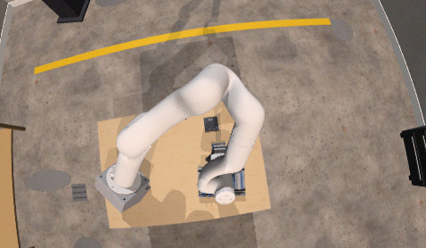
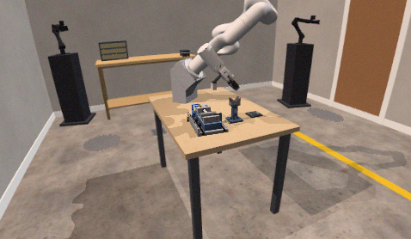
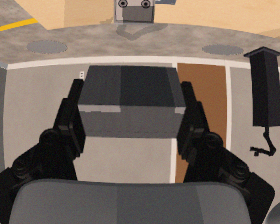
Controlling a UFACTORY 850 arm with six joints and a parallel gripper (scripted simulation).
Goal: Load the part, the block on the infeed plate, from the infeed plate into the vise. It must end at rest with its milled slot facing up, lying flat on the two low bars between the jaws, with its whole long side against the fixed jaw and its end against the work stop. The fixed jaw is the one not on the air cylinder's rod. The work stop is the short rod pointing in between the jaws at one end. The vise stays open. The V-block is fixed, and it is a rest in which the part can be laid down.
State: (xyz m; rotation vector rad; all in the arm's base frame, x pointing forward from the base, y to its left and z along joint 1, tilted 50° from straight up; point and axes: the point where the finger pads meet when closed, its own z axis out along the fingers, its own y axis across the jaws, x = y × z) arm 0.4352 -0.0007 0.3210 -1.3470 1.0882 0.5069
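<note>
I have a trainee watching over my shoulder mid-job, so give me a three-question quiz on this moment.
1. True or false: the claw is shut on the part.
2. The infeed plate now holds: A) the part, B) no part, C) the V-block.
3. Fill in: on the table, the V-block stands between the infeed plate and the ____.

Key: 1 true; 2 B; 3 vise.

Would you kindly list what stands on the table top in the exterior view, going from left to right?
Arm's grey base → vise → V-block → dark infeed plate. Above them, the hand holds the part.
</note>
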